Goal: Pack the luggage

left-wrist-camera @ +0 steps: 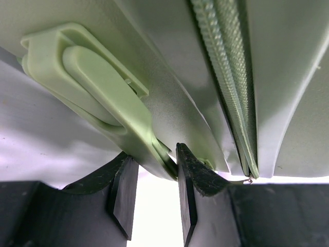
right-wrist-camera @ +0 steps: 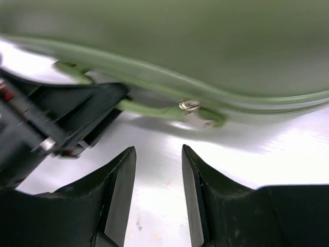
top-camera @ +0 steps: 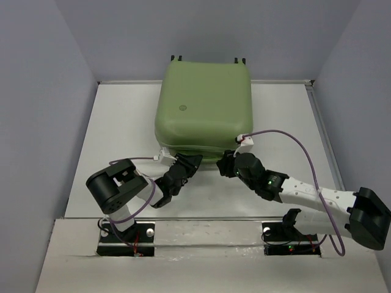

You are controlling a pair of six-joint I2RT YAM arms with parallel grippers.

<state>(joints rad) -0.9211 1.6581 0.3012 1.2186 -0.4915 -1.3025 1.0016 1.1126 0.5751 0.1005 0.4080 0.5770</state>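
The luggage (top-camera: 204, 104) is seen closed and lying flat on the far half of the table (top-camera: 116, 128), centred between the side walls. Its wheels (top-camera: 177, 58) are turned to the back wall and its round logo (top-camera: 181, 107) faces up. Both arms are brought to its near edge.

The left arm is folded close to its base, with the elbow raised to the left. The forearm is angled forward and to the right, so that the left gripper (top-camera: 188, 161) is set against the near edge, left of centre. In the left wrist view the lower end of the handle (left-wrist-camera: 103, 77) is seen taken between the two fingers, and it fills the gap at their tips. The gripper is thus clamped on the handle. The zipper (left-wrist-camera: 226, 77) is seen running just beside it, to the right.

The right arm is stretched out low over the table. Its elbow is pushed far to the right and the white forearm is led back to the left toward the luggage. The right gripper (top-camera: 227, 162) is held near the near edge, right of centre, close to the left gripper but apart from it. In the right wrist view its fingers are spread, with nothing between them but bare table. A metal zipper slider (right-wrist-camera: 190, 105) is seen ahead of the fingertips, untouched. That view is blurred.
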